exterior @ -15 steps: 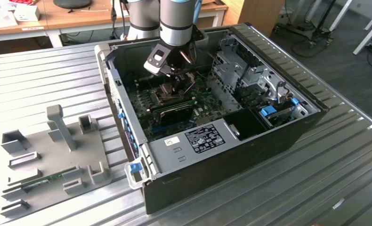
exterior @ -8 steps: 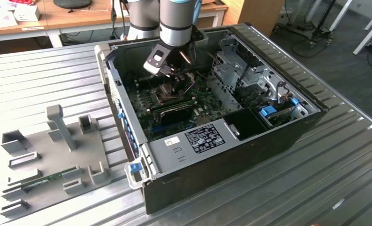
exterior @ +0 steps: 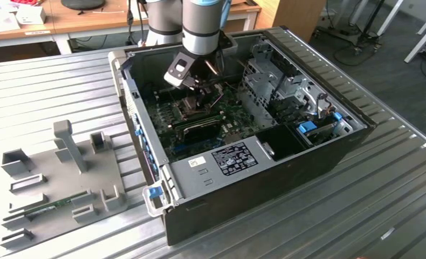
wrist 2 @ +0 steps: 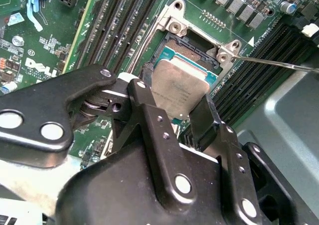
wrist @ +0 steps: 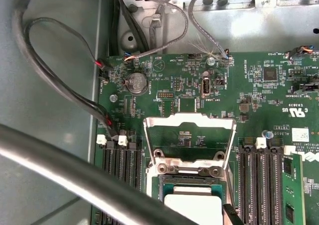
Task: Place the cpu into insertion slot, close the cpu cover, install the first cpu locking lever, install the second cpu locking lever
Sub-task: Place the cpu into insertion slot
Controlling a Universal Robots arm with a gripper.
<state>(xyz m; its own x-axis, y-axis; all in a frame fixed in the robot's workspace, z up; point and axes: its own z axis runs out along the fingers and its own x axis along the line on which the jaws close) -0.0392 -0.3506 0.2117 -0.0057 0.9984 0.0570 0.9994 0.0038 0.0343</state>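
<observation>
Centrally in the exterior view, the open computer case (exterior: pixel 321 162) holds the green circuit board (wrist: pixel 279 95). Above it, the gripper (wrist 2: pixel 174 105) hangs beside the swung-open cpu cover (wrist: pixel 189 119), pinching the cpu (wrist 2: pixel 180 83) by its edges just over the insertion slot (wrist 2: pixel 184 47).

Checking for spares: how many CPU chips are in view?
1: the cpu, in the gripper at the insertion slot, in the second wrist view. Others may be hidden.
</observation>
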